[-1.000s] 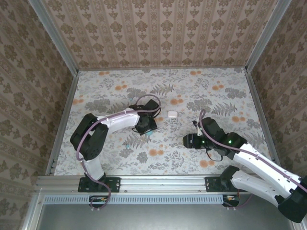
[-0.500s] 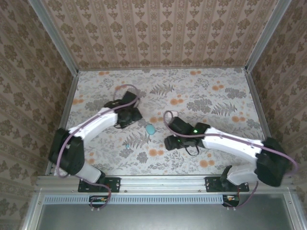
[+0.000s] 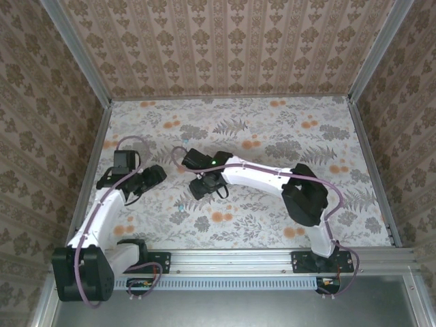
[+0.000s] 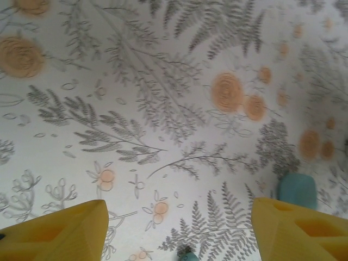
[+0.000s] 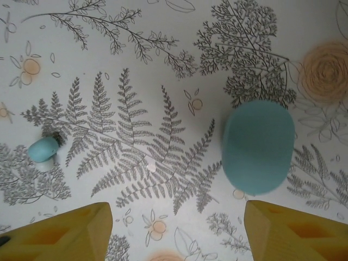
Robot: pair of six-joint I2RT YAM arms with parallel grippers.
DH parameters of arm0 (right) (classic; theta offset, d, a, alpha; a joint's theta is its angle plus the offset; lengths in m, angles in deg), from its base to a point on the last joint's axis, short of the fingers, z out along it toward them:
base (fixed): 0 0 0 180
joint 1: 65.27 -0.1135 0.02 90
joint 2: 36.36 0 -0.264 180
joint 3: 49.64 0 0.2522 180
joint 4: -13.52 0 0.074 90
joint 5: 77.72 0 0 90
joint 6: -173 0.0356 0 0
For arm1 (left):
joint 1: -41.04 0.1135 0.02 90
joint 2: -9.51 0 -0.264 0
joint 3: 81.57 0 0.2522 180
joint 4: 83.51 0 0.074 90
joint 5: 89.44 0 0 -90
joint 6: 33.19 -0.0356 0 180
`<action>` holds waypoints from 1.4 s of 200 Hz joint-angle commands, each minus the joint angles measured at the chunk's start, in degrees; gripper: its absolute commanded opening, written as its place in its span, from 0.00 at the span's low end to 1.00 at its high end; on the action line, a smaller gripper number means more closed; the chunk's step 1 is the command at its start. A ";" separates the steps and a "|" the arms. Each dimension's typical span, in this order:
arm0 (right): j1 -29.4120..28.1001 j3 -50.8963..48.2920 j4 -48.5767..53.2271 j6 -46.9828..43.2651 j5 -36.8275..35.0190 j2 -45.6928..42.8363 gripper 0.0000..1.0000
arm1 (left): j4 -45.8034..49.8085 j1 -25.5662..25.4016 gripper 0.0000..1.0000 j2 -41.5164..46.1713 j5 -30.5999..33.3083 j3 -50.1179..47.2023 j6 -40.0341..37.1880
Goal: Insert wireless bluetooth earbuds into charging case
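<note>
Right fingers [image 5: 60, 228]: were spread apart, empty.
Teal earbud [image 5: 43, 149]: lay on the surface [image 5: 163, 65] just ahead of one finger.
Teal charging case [image 5: 258, 147]: lay ahead of the other.
Left fingers [image 4: 54, 228]: were spread apart.

table [image 3: 272, 129]: floral fern print, orange blooms | walls [image 3: 225, 48]: brown damask pattern | frame rail [image 3: 225, 262]: aluminium, near edge

Teal case [image 5: 258, 147], teal earbud [image 5: 43, 148] (floral table [image 5: 136, 65])

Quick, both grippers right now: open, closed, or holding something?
Left gripper: open, holding nothing.
Right gripper: open, holding nothing; the rounded teal plastic case and the tiny teal plastic earbud lie loose below it.
</note>
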 commanded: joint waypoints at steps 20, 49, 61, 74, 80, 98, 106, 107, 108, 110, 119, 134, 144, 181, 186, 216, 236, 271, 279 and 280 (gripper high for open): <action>1.94 4.23 9.00 -4.66 -3.29 4.16 0.67 | -4.72 2.79 0.70 2.24 -10.31 -2.05 -6.32; 3.85 4.39 9.16 -5.96 -2.30 5.47 0.67 | -5.78 3.57 0.70 3.11 -11.91 -2.76 -6.70; 4.59 4.39 8.55 -6.68 -0.76 6.01 0.67 | -6.48 3.64 0.70 3.29 -12.13 -3.10 -6.63; 5.22 5.10 8.04 -7.57 1.67 7.00 0.67 | -7.27 3.66 0.70 3.26 -12.46 -3.48 -6.67; 5.31 5.70 8.24 -7.86 2.45 7.66 0.67 | -7.41 3.72 0.70 3.30 -12.47 -3.64 -6.60; 5.39 7.95 9.28 -8.75 3.46 9.67 0.67 | -7.57 3.83 0.70 3.27 -12.57 -3.91 -6.66; 5.37 8.78 9.65 -8.97 3.79 10.43 0.67 | -7.55 3.86 0.70 3.27 -12.66 -4.07 -6.68; 5.39 8.87 9.67 -8.96 3.82 10.52 0.67 | -7.53 3.94 0.70 3.29 -12.66 -4.09 -6.72; 5.35 8.91 9.69 -8.95 3.84 10.61 0.67 | -7.51 3.98 0.70 3.29 -12.66 -4.14 -6.79; 5.40 9.06 9.74 -9.06 3.85 10.78 0.67 | -7.50 3.94 0.70 3.34 -12.64 -4.16 -6.75; 5.33 9.51 9.76 -9.19 4.02 11.58 0.67 | -7.46 4.10 0.70 3.44 -12.75 -4.41 -6.78; 5.58 10.16 10.18 -9.38 4.28 12.59 0.67 | -7.45 4.43 0.70 3.66 -13.09 -4.46 -6.94; 5.78 10.32 10.23 -9.47 4.29 13.05 0.67 | -7.38 4.65 0.69 3.82 -13.26 -4.55 -7.22; 6.54 9.19 10.24 -10.34 4.64 12.99 0.55 | -8.10 5.11 0.69 4.08 -14.95 -4.55 -8.60; 6.62 8.88 10.17 -10.56 4.64 12.77 0.53 | -8.23 5.25 0.69 4.12 -15.18 -4.48 -8.95; 7.57 6.39 8.72 -12.07 4.43 10.87 0.37 | -9.47 5.58 0.69 4.24 -17.53 -4.48 -10.29; 8.03 5.32 8.59 -14.01 4.20 8.95 0.31 | -10.27 5.63 0.69 4.37 -19.49 -4.49 -11.41; 8.16 3.57 11.52 -22.25 6.82 1.23 0.27 | -18.10 5.77 0.66 6.34 -32.38 -5.43 -13.31; 8.18 3.44 13.19 -24.87 7.82 -1.14 0.26 | -21.65 5.56 0.66 7.07 -36.26 -5.97 -13.36; 8.16 3.48 13.38 -25.21 7.94 -1.46 0.26 | -22.13 5.54 0.65 7.21 -36.72 -6.05 -13.36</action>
